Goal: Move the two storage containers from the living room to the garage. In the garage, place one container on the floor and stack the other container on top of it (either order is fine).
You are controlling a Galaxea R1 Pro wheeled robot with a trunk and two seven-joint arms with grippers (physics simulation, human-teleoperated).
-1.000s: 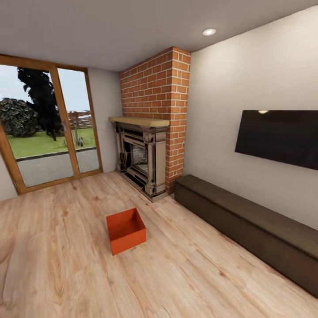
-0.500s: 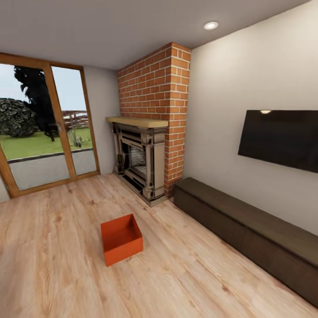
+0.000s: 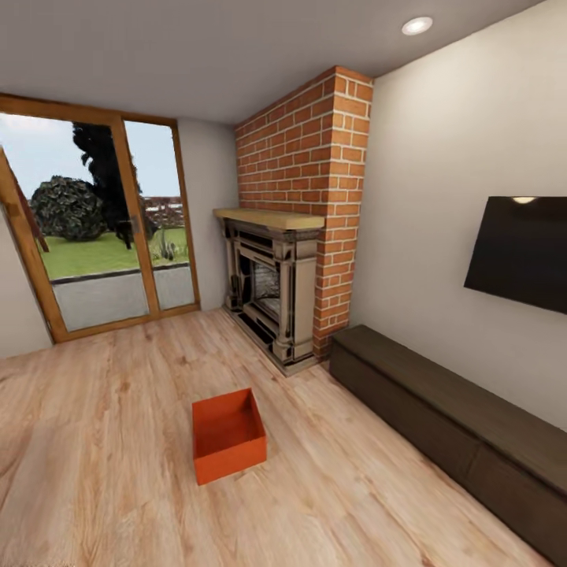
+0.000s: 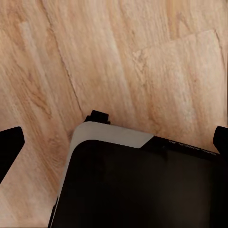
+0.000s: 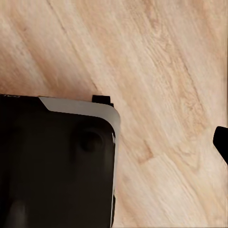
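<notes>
A lidless red-orange rectangular storage container (image 3: 228, 435) sits alone on the living room's light wood-plank floor (image 3: 102, 472), in front of the brick fireplace (image 3: 299, 228) (a long dark wooden bench (image 3: 453, 417) runs along the beige wall under a black wall-mounted television (image 3: 520, 252)). Both wrist cameras look down past the robot's black base (image 4: 137, 185). The left gripper's dark fingertips (image 4: 9, 149) sit far apart at the frame edges; how the right gripper (image 5: 221, 142) stands cannot be told.

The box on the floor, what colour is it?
Red-orange. The box shows best in the head view.
</notes>
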